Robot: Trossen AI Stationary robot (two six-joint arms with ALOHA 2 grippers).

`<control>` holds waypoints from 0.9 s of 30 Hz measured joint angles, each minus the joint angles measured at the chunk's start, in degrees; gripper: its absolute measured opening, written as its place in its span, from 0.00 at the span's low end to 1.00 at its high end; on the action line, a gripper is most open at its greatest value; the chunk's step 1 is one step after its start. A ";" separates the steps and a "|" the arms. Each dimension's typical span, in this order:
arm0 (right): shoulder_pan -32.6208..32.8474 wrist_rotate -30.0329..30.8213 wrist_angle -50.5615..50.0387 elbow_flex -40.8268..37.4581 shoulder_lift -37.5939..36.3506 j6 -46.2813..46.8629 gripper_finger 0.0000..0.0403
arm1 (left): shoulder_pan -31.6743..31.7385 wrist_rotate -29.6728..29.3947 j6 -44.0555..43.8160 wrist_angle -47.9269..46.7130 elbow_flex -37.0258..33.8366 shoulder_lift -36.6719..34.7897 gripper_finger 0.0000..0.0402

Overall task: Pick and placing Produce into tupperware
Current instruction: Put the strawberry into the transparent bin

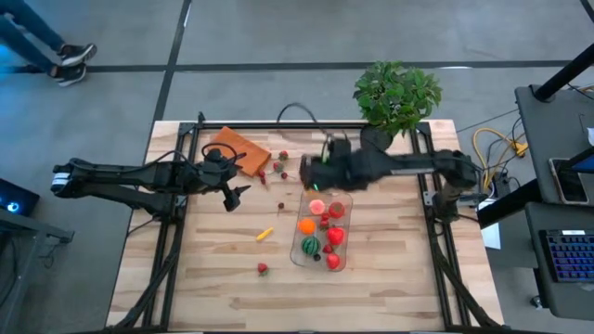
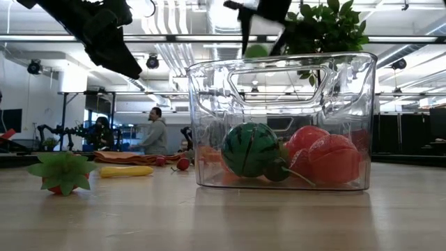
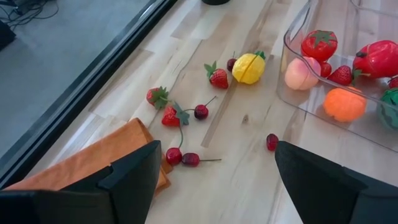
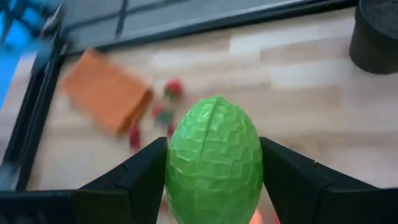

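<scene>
The clear tupperware [image 1: 345, 260] stands right of the table's middle. It holds a small watermelon [image 2: 249, 149], red pieces [image 2: 327, 157], an orange one [image 3: 344, 104] and a peach-coloured one [image 3: 301, 73]. My right gripper [image 1: 312, 178] hangs above the tub's far end, shut on a green, bumpy, egg-shaped fruit [image 4: 214, 165]. My left gripper [image 3: 217, 155] waits open over the table's left part, just left of some cherries [image 3: 182, 158]. Loose strawberries [image 3: 217, 78] and a yellow fruit [image 3: 249, 67] lie on the wood near the orange pad. A yellow piece [image 1: 265, 234] and a strawberry [image 1: 264, 269] lie nearer the front. My right gripper pinches the green fruit by its two opposite sides [image 4: 181, 171] between its two fingers. The fingers slant down from the table's right. The fruit is lifted clear, above the tupperware's rim [image 2: 279, 63].
An orange-brown pad [image 1: 239, 148] lies at the far left. A potted green plant [image 1: 397, 93] stands at the far right corner. Black frame rails [image 1: 186, 158] run along the table's left and right sides. A person [image 2: 155, 129] stands in the room beyond.
</scene>
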 joint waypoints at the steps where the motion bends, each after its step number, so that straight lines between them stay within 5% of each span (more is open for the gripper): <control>1: 2.34 -0.08 -1.79 0.75 -0.18 0.22 0.57 | 0.00 0.00 -0.02 0.02 0.02 0.00 0.74; 12: 21.51 -2.66 -5.58 -0.79 -0.40 17.80 0.57 | 0.00 7.74 -6.27 0.10 0.00 -0.22 0.74; 18: 23.08 -5.31 -1.85 -6.49 -0.33 20.34 0.57 | 0.00 12.17 -16.41 0.09 0.00 -0.22 0.74; 27: 21.87 -6.03 7.27 -11.59 -0.27 13.44 0.57 | 0.00 16.65 -18.16 0.07 0.00 -0.22 0.74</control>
